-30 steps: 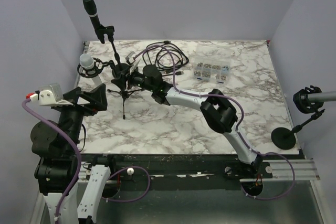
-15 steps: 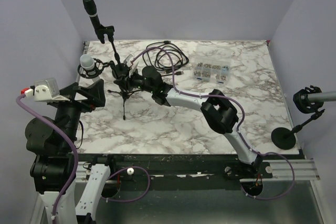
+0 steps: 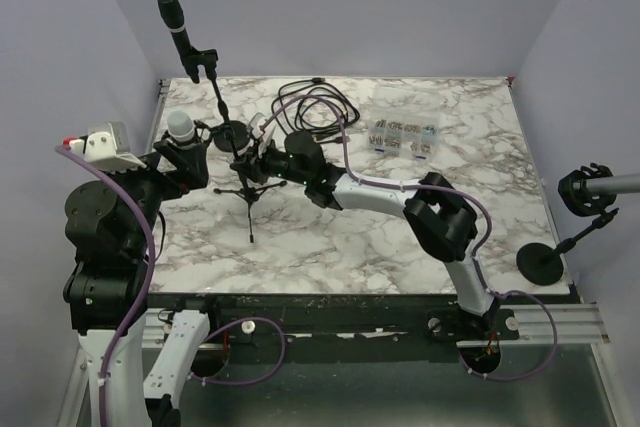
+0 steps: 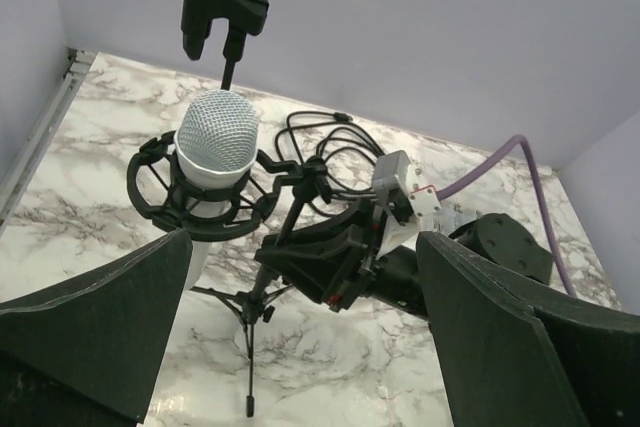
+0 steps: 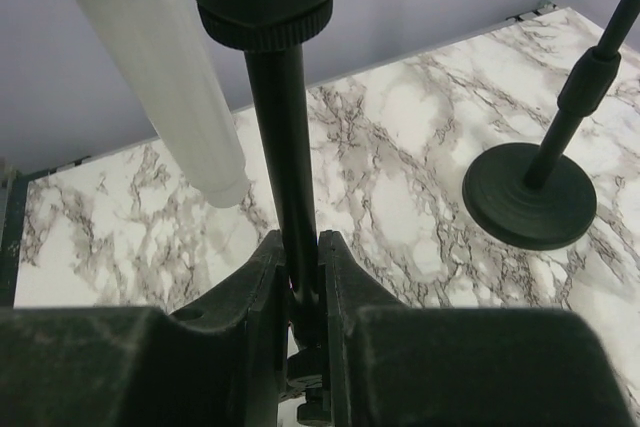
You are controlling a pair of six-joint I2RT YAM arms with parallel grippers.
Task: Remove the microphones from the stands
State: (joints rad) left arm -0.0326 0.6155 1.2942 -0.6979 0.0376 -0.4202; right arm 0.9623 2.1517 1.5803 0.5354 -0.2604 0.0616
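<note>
Clearly the right gripper (image 5: 300, 252) is closed tight on the stand (image 3: 248, 192). Its two fingers (image 5: 262, 277) press on either side of the thin black pole, low on the shaft, above the tripod legs. The left gripper (image 3: 188, 165) is spread as wide as it goes and holds nothing. In the left wrist view its fingers (image 4: 100, 327) frame the scene from the near side, with the microphone (image 4: 217, 132) beyond and between them, touching neither.

The microphone has a silver mesh head and a white body. It sits upright in a black shock mount (image 4: 160, 197) at the top of the stand, over the far left part of the marble table (image 3: 400, 227).

A clear compartment box (image 3: 402, 135) lies to the far right of the arms' meeting point. It holds small pieces, too small to tell apart. A coil of black cable (image 3: 315, 107) lies between the box and the stand. A second, black microphone (image 3: 172, 12) is clipped to a taller stand whose round base (image 5: 530, 192) rests just beyond the tripod.
</note>
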